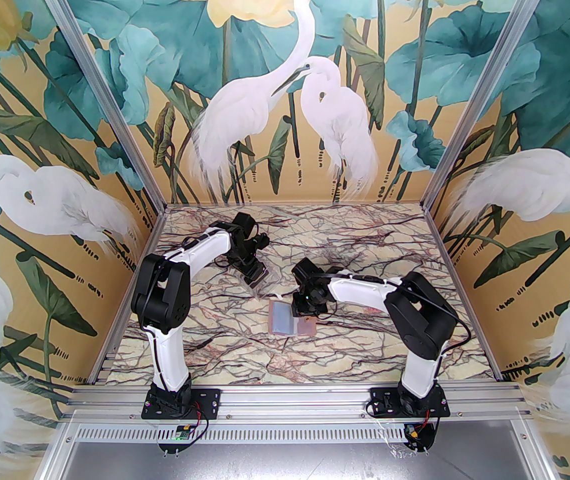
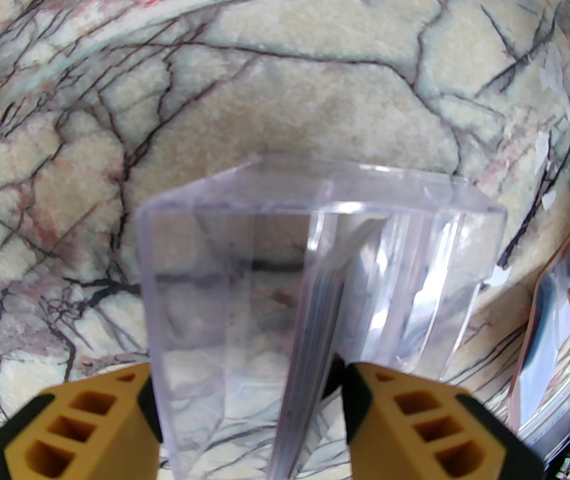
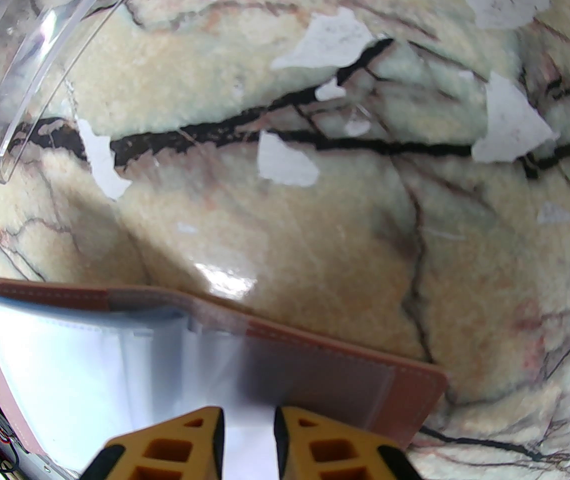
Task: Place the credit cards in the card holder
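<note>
Top external: L arm is extended toward 12 o'clock. The left gripper (image 1: 253, 271) is set over a clear plastic box (image 1: 261, 283) on the marble-pattern table (image 1: 365, 248). R arm is bent in toward table ctr, with the right gripper (image 1: 301, 315) lowered onto the card holder (image 1: 280, 320). Holder is laid open and flat, just toward 6 o'clock of table ctr, pale sleeves up. Box is noted at approx. 11 o'clock of the holder, near it but apart.

Left wrist: left gripper is seen clenched on the box, one yellow finger against its outer wall at 7 o'clock, the other at 5 o'clock against the part where the cards stand. The credit cards (image 2: 317, 308) are seen edge-on as a stack inside the box, upright and leaning slightly. Their colours can't be told from this angle. Holder edge is visible at 3–4 o'clock of the frame, with yellow fingertips of the R unit on it.

Right wrist: right gripper fingers are drawn nearly together at 6 o'clock of the frame. A pale sleeve leaf of the holder is pinched in the narrow gap, and it looks raised and blurred. Pink cover is seen running from 9 to 4 o'clock. A corner of the box is noted at 10 o'clock. White chipped patches (image 3: 335, 43) are recorded in the table surface toward 12–2 o'clock.
</note>
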`<action>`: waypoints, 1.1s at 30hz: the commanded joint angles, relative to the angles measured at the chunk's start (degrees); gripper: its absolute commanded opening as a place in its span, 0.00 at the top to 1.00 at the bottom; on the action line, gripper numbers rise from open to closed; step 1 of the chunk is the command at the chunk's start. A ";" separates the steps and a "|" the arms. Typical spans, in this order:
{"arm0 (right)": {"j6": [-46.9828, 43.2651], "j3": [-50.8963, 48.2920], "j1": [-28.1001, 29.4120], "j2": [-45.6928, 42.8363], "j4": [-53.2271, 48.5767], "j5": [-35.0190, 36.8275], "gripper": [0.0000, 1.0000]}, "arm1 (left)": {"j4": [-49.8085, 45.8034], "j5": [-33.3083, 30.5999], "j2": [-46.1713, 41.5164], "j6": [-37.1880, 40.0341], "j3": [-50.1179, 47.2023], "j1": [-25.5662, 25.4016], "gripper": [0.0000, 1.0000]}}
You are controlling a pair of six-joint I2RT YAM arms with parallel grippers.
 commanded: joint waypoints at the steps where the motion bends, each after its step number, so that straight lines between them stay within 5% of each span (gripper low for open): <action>1: -0.89 -0.35 -0.18 2.35 0.20 0.64 0.73 | -1.13 -1.66 -0.46 -0.65 1.49 -0.25 0.38; 33: -1.16 -0.23 -0.18 2.96 0.36 0.25 0.72 | -2.70 -1.57 -3.67 -1.54 2.08 -0.09 0.43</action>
